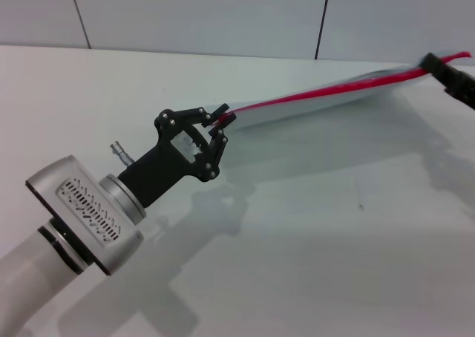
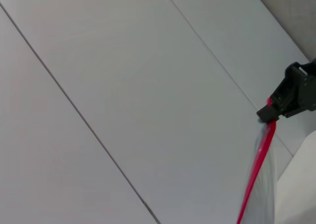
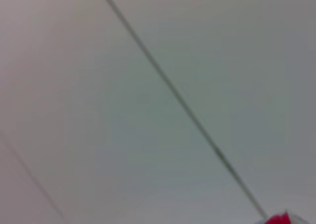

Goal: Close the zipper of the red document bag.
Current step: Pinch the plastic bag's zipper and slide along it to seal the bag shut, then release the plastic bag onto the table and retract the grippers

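The red document bag (image 1: 355,98) hangs edge-on above the white table (image 1: 334,233), stretched between my two grippers. Its pale blue-grey body shows just under the zipper (image 1: 319,93), a thin red strip running from centre to upper right. My left gripper (image 1: 221,122) is shut on the zipper's near end; the slider is hidden between its fingers. At the far right edge my right gripper (image 1: 436,64) is shut on the bag's other end. In the left wrist view the zipper (image 2: 256,169) leads up to the right gripper (image 2: 270,113). A red scrap of the zipper (image 3: 279,218) shows in the right wrist view.
A pale panelled wall (image 1: 223,14) with dark seams stands behind the table. The bag and the left arm cast shadows on the tabletop. Both wrist views show mostly wall panels.
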Available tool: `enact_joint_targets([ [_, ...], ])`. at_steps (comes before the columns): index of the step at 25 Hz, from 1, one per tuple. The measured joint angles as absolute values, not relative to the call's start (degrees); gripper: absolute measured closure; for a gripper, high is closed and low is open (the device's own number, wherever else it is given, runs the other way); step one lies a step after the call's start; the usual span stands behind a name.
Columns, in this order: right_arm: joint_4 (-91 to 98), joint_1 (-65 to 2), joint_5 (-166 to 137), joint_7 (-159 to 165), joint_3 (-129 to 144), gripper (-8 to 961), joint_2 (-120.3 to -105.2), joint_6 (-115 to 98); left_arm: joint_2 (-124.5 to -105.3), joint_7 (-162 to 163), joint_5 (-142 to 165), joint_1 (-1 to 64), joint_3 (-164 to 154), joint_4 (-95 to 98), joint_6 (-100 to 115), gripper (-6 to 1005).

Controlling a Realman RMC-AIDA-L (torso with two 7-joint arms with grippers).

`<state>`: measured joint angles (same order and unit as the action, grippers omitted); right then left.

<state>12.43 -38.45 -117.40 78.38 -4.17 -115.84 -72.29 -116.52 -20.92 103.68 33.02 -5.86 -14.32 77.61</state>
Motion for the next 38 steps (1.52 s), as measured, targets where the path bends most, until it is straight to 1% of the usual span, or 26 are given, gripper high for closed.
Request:
enact_joint_targets([
  [12, 13.15, -35.30, -113.02, 77.43, -6.88, 895, -115.86, -71.14, -116.50, -20.34, 103.08, 33.03, -5.45, -14.15, 76.25, 927],
  [16, 13.63, -34.95, -112.93, 74.46, -7.89, 893, -116.01, -71.60, -116.56, -19.67, 100.94, 32.93, -4.82, -14.31, 76.18, 831],
  [22, 12.28, -34.33, -112.90, 62.43, -8.90, 698, -116.36, -78.75, -116.35, -15.27, 100.56, 32.86, -4.21, -13.57, 76.20, 703],
  [28, 5.62, -32.92, -112.89, 42.04, -9.41, 556, -116.46, -88.18, -116.24, -3.58, 98.34, 32.58, -3.31, -10.16, 77.31, 578],
  [32, -0.45, -31.65, -112.83, 26.58, -11.12, 461, -116.56, -89.19, -116.00, 9.41, 95.59, 31.90, -0.77, -7.34, 78.90, 551],
  [35, -2.49, -31.03, -112.78, 19.45, -12.48, 212, -116.74, -89.17, -115.81, 14.24, 94.24, 31.65, 0.28, -6.52, 79.17, 523],
  [38, -5.05, -30.26, -112.74, 12.42, -13.74, 203, -116.86, -89.00, -115.68, 18.23, 93.82, 31.23, 0.52, -4.81, 80.51, 480],
])
